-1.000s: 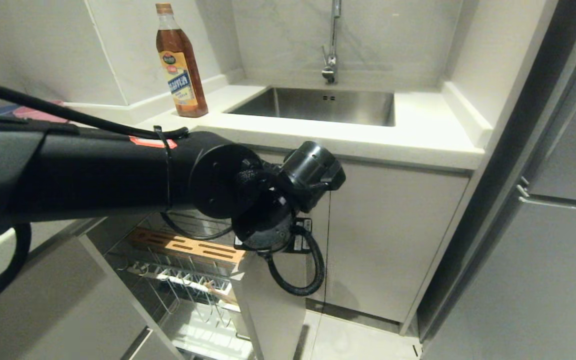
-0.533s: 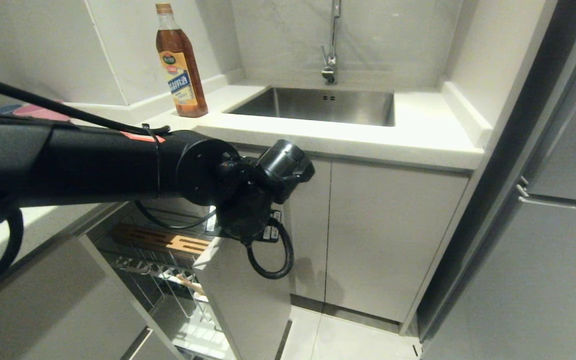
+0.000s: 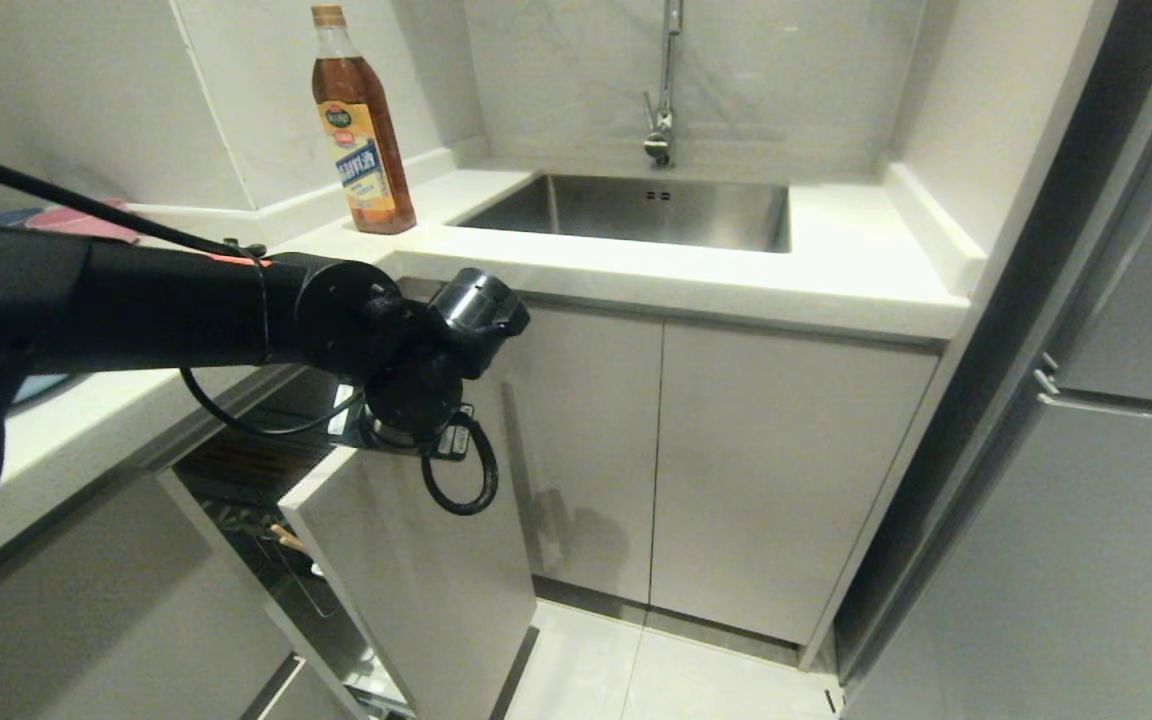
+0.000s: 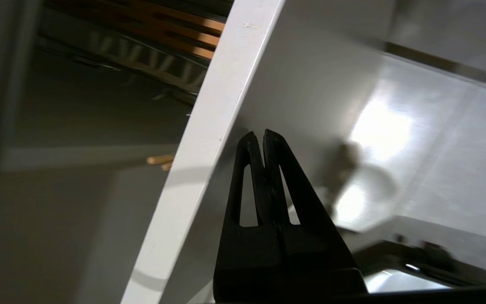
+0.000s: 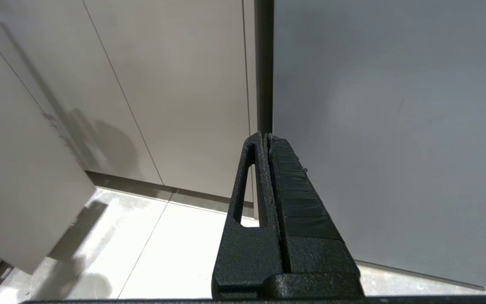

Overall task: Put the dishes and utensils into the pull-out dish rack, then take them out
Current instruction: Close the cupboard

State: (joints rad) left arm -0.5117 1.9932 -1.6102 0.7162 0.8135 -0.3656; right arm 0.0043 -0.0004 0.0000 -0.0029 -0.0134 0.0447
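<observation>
Here the left hand (image 4: 263, 134), black fingers pressed together and empty, rests against the white cabinet front panel (image 3: 416, 560) of the chrome wire pull-out dish rack (image 3: 266, 500), mostly tucked under the white table (image 3: 736, 270). The right hand (image 5: 266, 136) hangs closed by the grey cabinets.

We found the dish rack (image 3: 266, 500) partly out of the cabinet below the counter (image 3: 816, 270), its front panel (image 3: 406, 590) to the left of the cabinet doors (image 3: 736, 470). The left gripper (image 4: 263, 137) was against the panel's outer face, near its top edge. On the counter a bottle (image 3: 361, 125) stood left of the sink (image 3: 636, 210), the tap (image 3: 661, 120) behind it.
</observation>
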